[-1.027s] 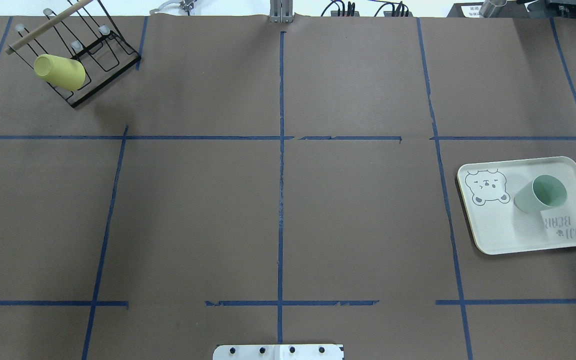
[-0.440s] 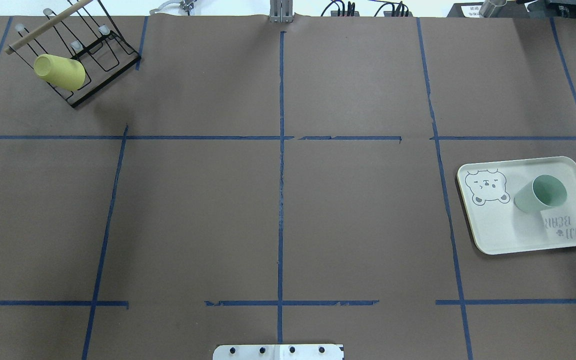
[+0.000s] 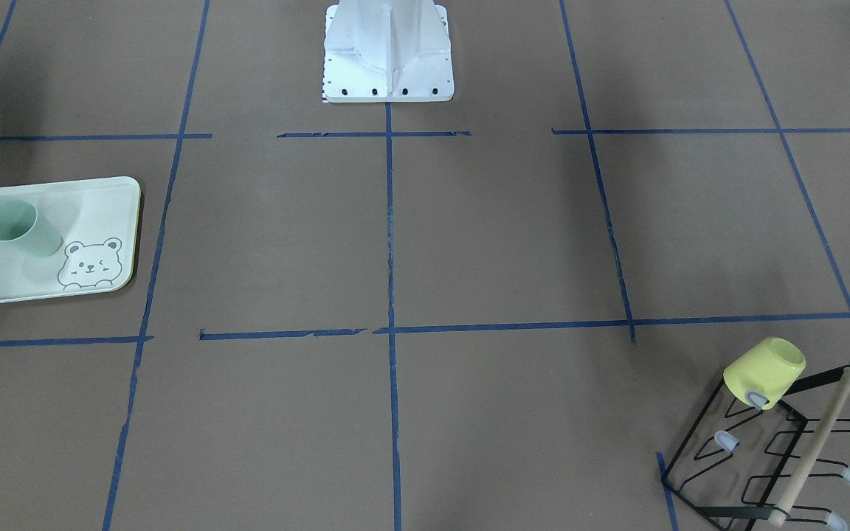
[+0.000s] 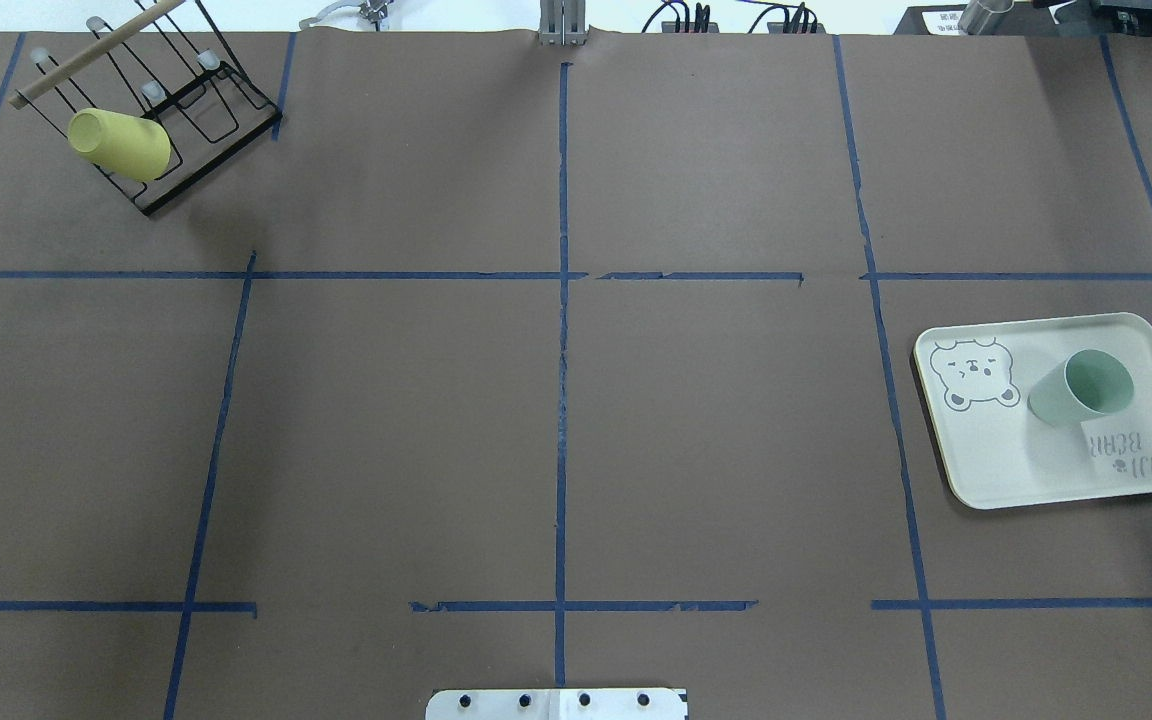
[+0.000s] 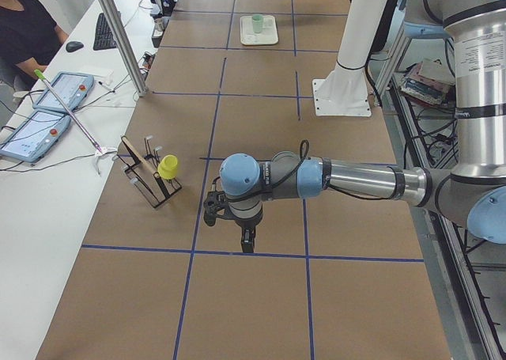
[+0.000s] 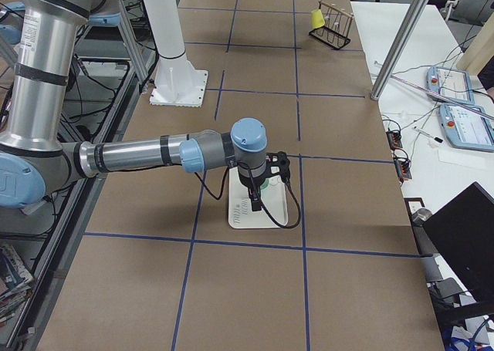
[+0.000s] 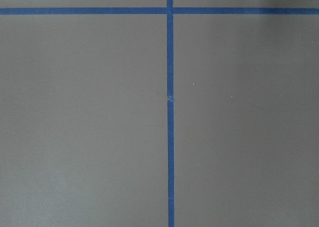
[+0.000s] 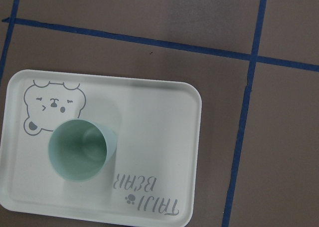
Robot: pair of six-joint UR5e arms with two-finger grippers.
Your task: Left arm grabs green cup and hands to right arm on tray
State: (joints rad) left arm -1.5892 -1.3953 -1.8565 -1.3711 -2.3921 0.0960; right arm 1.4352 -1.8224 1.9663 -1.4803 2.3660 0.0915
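Observation:
The green cup [image 4: 1081, 388] stands upright, mouth up, on the tray [image 4: 986, 470] at the table's right side. Both also show in the front view, cup [image 3: 23, 228] on tray [image 3: 100, 199], and from above in the right wrist view, cup [image 8: 79, 149] on tray [image 8: 159, 137]. The right gripper [image 6: 255, 200] hangs above the tray [image 6: 258, 216] and shows only in the exterior right view; I cannot tell if it is open. The left gripper [image 5: 247, 241] hangs over bare table near the rack and shows only in the exterior left view; I cannot tell its state.
A yellow cup [image 4: 121, 145] sits on a peg of a black wire rack [image 4: 206, 100] at the far left corner. The white robot base [image 3: 388, 51] stands at the near middle edge. An operator [image 5: 24, 28] sits beside the table, with control tablets [image 5: 47, 111].

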